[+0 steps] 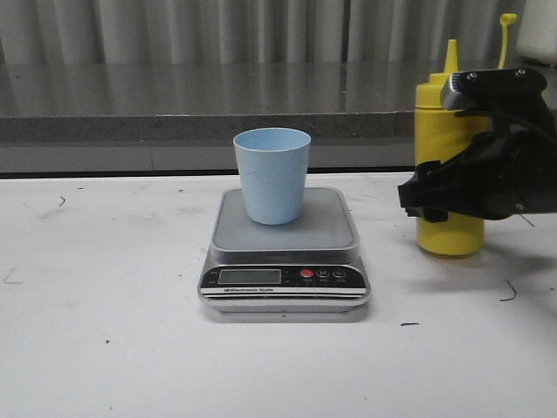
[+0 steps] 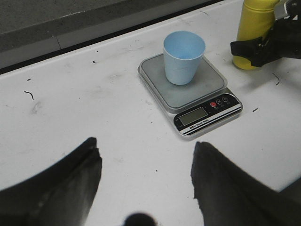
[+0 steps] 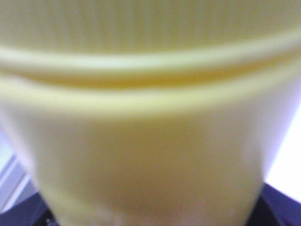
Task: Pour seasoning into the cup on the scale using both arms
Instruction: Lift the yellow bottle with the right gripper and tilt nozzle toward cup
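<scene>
The yellow seasoning bottle [image 1: 446,131] stands upright on the white table, to the right of the scale. My right gripper [image 1: 432,202] has its jaws round the bottle's middle, and the near finger [image 2: 249,47] lies against its side. The bottle [image 3: 150,155] fills the right wrist view and hides the fingers there. The pale blue cup [image 1: 271,174] stands upright and empty on the silver scale [image 1: 284,270], also seen in the left wrist view, cup [image 2: 183,59] on scale [image 2: 155,75]. My left gripper [image 2: 145,143] is open and empty above bare table, well short of the scale's front-left corner.
A grey ledge [image 1: 174,131] runs along the back of the white table [image 1: 104,348]. The bottle's tethered cap [image 1: 506,19] sticks up at the back right. The table has small dark scuff marks.
</scene>
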